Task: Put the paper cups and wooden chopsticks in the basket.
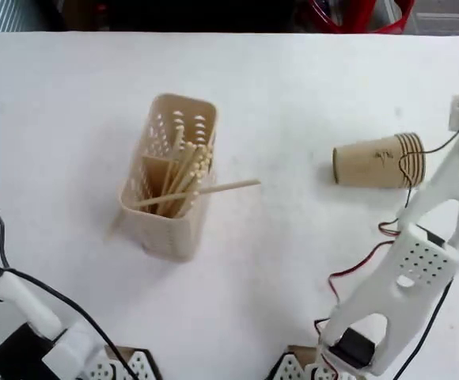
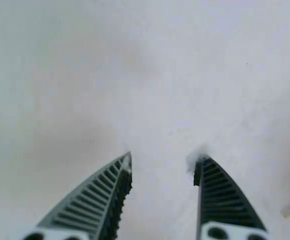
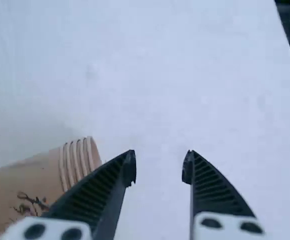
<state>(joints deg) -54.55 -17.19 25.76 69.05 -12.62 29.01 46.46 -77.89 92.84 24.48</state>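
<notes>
Gaping right end effector (image 3: 158,160), paper cups (image 3: 37,182) beside

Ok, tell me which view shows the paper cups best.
The high view: the stacked paper cups lie whole on their side on the table, right of the basket. The right wrist view catches just the rims and part of the wall, beside the right gripper. The left wrist view faces table.
</notes>
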